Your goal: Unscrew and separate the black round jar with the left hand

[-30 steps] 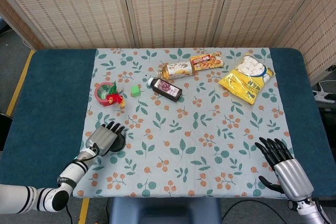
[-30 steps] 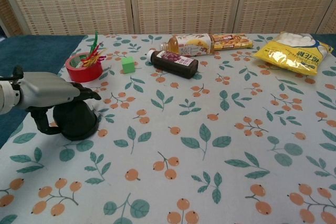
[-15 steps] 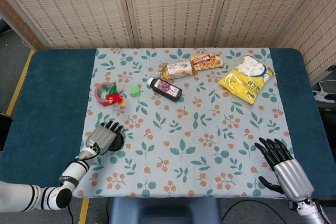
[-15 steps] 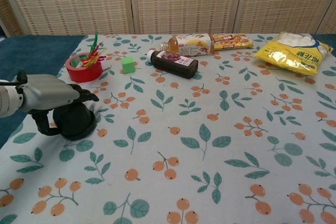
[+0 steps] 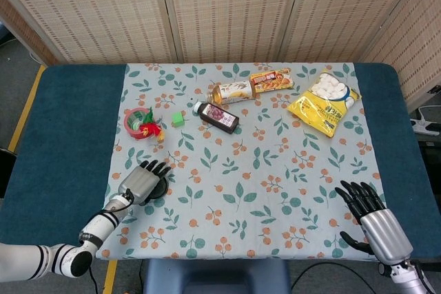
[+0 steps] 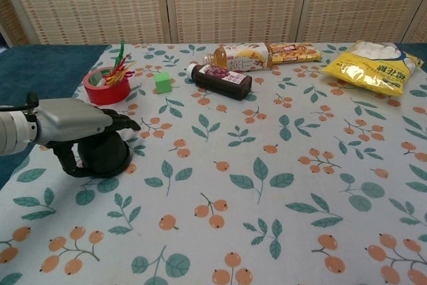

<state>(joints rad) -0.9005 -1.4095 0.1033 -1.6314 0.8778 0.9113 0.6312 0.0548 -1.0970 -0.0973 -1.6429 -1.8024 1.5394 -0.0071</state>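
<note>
Covering black jar (image 6: 105, 155) from above, left hand (image 6: 73, 121) sits at near left edge of floral tablecloth (image 6: 267, 165); fingers (image 6: 123, 123) drape over jar's top and far side, thumb down its near side. Whether grip is firm, cannot tell. Jar stands upright, below red tape roll (image 6: 105, 86) and green cube (image 6: 163, 82). Against a second ago, hand and jar sit slightly further right. Right hand (image 5: 375, 222) rests at near right corner, fingers spread, holding nothing, unchanged.
</note>
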